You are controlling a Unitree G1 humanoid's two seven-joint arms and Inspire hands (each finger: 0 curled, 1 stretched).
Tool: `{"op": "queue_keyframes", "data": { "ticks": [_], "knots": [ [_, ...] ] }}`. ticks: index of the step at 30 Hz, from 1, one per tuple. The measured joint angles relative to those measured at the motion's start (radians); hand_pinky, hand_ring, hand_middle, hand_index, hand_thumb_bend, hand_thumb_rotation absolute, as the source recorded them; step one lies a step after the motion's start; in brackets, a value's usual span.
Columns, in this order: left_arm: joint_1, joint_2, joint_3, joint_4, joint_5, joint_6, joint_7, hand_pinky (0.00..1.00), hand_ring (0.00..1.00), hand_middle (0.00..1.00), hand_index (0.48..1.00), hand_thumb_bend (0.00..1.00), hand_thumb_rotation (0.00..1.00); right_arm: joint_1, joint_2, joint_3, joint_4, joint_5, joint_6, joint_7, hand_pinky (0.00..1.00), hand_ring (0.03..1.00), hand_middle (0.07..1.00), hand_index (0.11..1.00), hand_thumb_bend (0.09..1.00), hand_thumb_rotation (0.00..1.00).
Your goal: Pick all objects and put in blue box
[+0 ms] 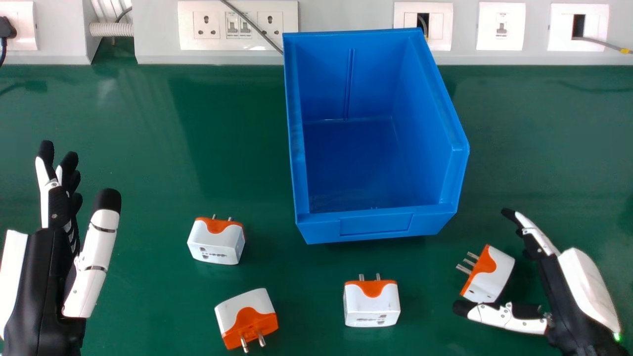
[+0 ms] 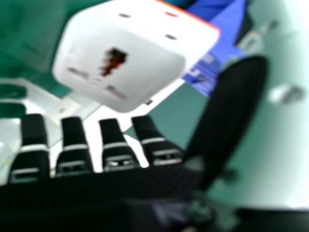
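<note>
Between thumb and fingers of the right robot hand (image 1: 586, 282), standing wide, one plug adapter (image 1: 494, 277) rests on the counter (image 1: 148, 173). Three more adapters (image 1: 372, 307) lie toward the left robot hand (image 1: 47, 272), likewise wide; the blue box (image 1: 321, 225) stands ahead, between both.

On the table (image 1: 148, 148), I see the box (image 1: 376, 225) at the back. Before it, to the left, lies a first plug (image 1: 216, 242), with a second plug (image 1: 246, 316) nearer; a third plug (image 1: 372, 304) sits centrally, a fourth plug (image 1: 489, 277) right.
</note>
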State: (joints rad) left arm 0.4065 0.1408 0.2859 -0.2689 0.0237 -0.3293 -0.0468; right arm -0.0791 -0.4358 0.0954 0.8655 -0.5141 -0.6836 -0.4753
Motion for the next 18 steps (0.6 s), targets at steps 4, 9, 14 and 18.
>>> {"op": "queue_keyframes", "data": {
  "ticks": [4,9,14,18],
  "knots": [
    [0.002,0.0,0.003,-0.003,0.004,0.0,0.001,1.0,1.0,1.0,1.0,0.44,0.89,-0.017,-0.004,0.03,0.009,-0.021,0.034,-0.029,0.74,0.861,0.898,0.874,0.953,0.4],
    [0.002,0.0,0.003,-0.016,0.005,0.0,0.001,1.0,1.0,1.0,1.0,0.47,0.9,-0.034,-0.028,0.075,0.0,-0.081,0.09,-0.06,0.74,0.864,0.899,0.874,0.946,0.41],
    [0.002,0.0,0.003,-0.016,0.003,0.0,0.0,1.0,1.0,1.0,1.0,0.47,0.89,-0.051,-0.043,0.104,-0.008,-0.091,0.133,-0.063,0.73,0.865,0.899,0.874,0.944,0.39],
    [0.002,0.0,0.004,-0.016,0.003,0.0,0.0,1.0,1.0,1.0,1.0,0.52,0.89,-0.049,-0.051,0.123,-0.027,-0.098,0.163,-0.062,0.75,0.871,0.902,0.877,0.943,0.4]
  ]
}}
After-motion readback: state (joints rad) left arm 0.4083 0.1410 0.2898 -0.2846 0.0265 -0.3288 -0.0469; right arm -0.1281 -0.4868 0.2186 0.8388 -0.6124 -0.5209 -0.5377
